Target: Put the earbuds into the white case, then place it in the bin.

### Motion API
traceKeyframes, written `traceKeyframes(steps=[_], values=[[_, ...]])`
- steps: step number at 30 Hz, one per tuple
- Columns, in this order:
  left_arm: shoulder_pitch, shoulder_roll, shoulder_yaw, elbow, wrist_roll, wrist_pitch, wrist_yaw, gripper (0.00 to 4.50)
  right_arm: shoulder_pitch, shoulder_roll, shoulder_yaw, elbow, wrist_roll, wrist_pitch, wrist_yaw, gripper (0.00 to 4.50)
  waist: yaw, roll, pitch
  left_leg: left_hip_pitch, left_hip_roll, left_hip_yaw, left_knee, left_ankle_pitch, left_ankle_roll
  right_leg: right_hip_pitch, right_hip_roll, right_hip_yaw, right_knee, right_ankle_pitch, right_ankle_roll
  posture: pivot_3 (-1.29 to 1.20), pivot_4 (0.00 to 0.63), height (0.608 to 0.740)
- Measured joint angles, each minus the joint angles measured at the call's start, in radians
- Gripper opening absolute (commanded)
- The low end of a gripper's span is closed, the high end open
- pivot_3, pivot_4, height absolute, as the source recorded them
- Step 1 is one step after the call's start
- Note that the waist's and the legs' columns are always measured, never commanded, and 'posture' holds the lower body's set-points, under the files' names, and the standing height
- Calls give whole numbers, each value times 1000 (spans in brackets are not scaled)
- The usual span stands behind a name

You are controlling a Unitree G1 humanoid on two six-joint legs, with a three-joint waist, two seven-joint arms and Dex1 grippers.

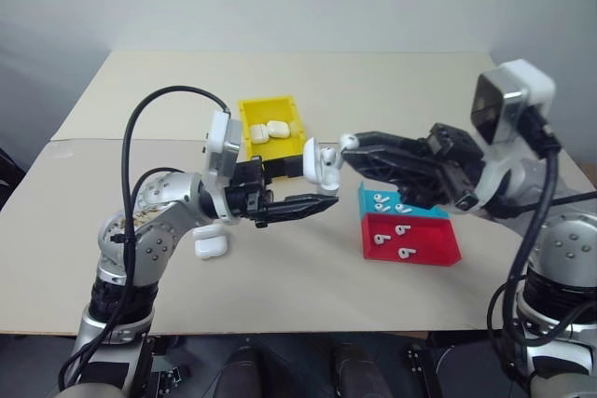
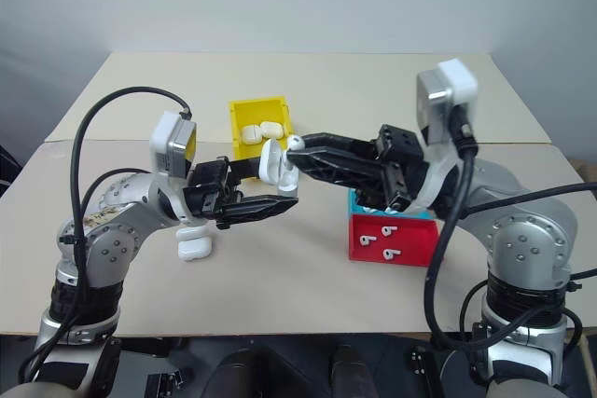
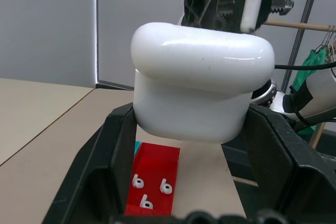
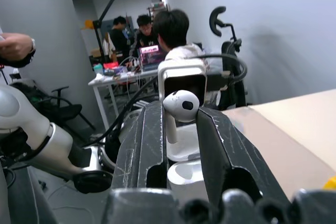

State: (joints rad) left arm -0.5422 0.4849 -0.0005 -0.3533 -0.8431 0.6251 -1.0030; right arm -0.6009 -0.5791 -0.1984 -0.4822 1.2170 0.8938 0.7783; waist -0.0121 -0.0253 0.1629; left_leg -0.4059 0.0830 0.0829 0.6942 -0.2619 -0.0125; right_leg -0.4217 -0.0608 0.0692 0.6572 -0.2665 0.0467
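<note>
My left gripper (image 1: 322, 180) is shut on a white case (image 1: 317, 163) and holds it in the air over the table's middle. The case's lid stands open in the right wrist view. My right gripper (image 1: 348, 144) is shut on one earbud (image 4: 180, 107), stem down, right at the open case (image 4: 183, 148). Whether the earbud touches the case I cannot tell. The yellow bin (image 1: 291, 104) stands just behind the grippers with white cases (image 1: 268, 130) inside. More earbuds (image 1: 402, 229) lie in a red tray.
The red tray (image 1: 438, 253) sits to the right of the grippers, with a blue tray (image 1: 422, 212) of earbuds against its far side. Another white case (image 1: 210, 245) lies on the table under my left arm. People sit at desks in the background of the right wrist view.
</note>
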Motion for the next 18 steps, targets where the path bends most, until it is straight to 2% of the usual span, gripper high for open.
traceKeyframes(steps=[18], values=[[-1,-19,-20,34,36,-8,-5,2770,22,-75,74,2,-158,-62,76,686,0,0,0,0,0,0,0,0,0,0,0,0,-1,0,0,0,150,740]])
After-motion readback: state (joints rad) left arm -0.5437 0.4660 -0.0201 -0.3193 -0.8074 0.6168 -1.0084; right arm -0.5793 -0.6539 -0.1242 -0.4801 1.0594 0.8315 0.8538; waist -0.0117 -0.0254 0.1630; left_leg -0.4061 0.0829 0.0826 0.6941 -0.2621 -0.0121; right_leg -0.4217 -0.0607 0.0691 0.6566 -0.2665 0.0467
